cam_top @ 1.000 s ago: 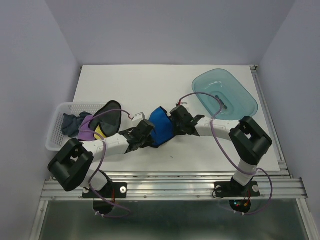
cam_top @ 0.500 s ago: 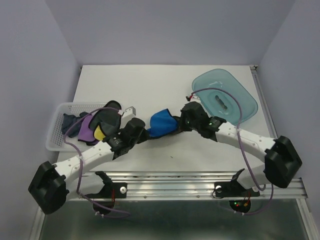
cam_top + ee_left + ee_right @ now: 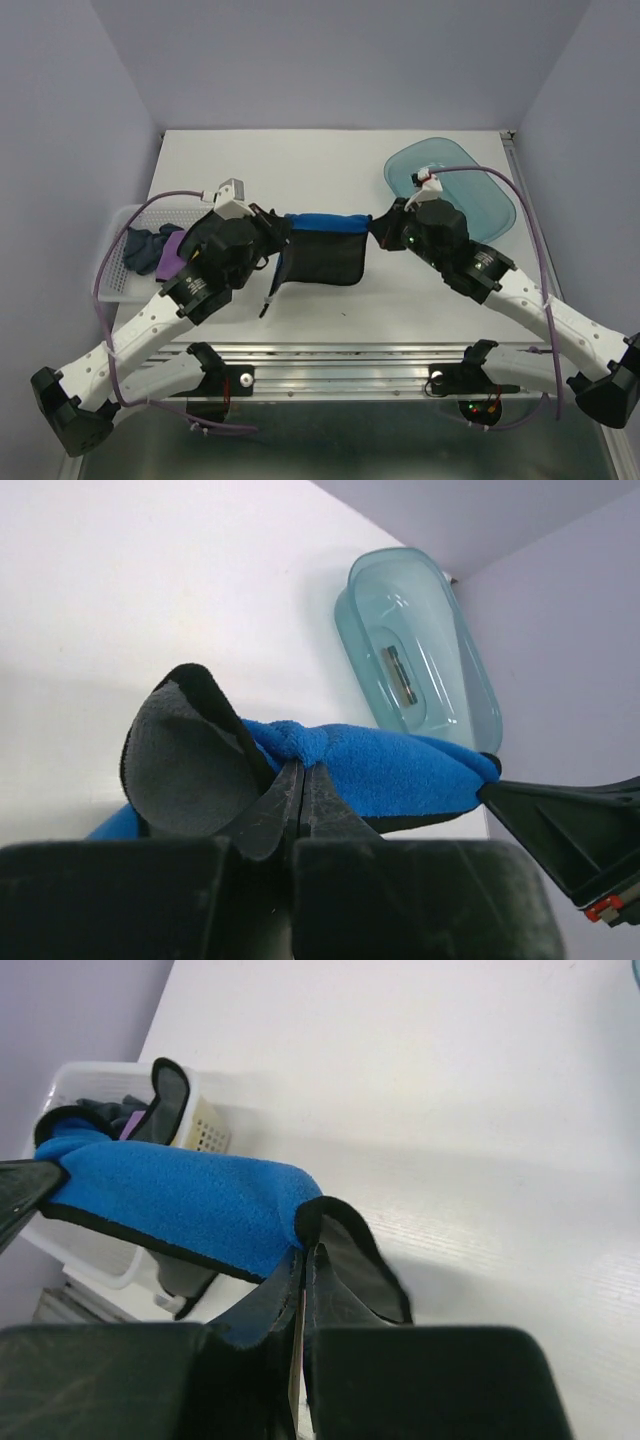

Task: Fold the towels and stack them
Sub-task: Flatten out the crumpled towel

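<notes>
Grippers: I am watching the left gripper [image 3: 303, 776] and the right gripper [image 3: 303, 1256] each clenching one top corner of the blue towel [image 3: 321, 221].
Towel: it is hanging stretched between the two over the table [image 3: 300, 170], dark backing drooping below.
Surroundings: other towels [image 3: 150, 250] are lying in the white basket [image 3: 110, 265]; the teal tray [image 3: 480, 200] is sitting just beyond the right gripper.
Risk: I am judging both pinches shallow — pulling wider could be dragging a corner free, dropping the towel crumpled.

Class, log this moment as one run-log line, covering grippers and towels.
left gripper: shut on blue towel corner | right gripper: shut on opposite corner | blue towel: stretched between them, hanging | other towels: in basket
</notes>
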Available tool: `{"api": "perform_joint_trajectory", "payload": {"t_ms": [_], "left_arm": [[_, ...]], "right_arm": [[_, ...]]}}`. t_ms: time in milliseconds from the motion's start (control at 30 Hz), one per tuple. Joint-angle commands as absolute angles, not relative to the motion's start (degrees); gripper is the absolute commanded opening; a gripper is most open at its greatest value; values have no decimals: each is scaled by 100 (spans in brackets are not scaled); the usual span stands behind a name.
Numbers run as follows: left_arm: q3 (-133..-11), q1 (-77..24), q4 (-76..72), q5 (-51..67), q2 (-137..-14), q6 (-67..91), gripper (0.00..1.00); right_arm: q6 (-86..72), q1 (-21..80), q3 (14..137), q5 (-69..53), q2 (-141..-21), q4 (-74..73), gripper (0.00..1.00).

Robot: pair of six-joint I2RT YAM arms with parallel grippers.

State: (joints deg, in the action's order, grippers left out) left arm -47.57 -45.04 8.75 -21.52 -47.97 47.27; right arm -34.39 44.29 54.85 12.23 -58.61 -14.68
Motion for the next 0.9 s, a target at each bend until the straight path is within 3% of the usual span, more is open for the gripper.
{"api": "perform_joint_trajectory", "payload": {"t_ms": [0,133,367,467,667,800,867], "left_arm": [[-5369,-4526,501,-2925,-5411,4166,0],[-6543,-4483,693,-4111,-6185,3868,0],[-8179,-4272,554,-4394,-6978,2612,0],[-8350,-4219,510,-4482,-7093,2418,0],[-6481,-4219,343,-3544,-6619,3056,0],[-4477,-4376,89,-2105,-6346,3970,0],[-4071,-4832,35,-1978,-6162,4366,37]], "right_arm": [[-3051,4430,6195,1985,-6327,-1494,1],[-2708,4132,7125,2137,-6959,-1433,1],[-2241,3464,8225,1487,-7566,-1441,1],[-2189,3340,8464,1441,-7655,-1617,1],[-2443,3305,6850,1433,-7155,-1635,1],[-3389,3296,5373,1739,-6610,-2011,1],[-3830,3296,4749,1723,-6224,-2390,4]]}}
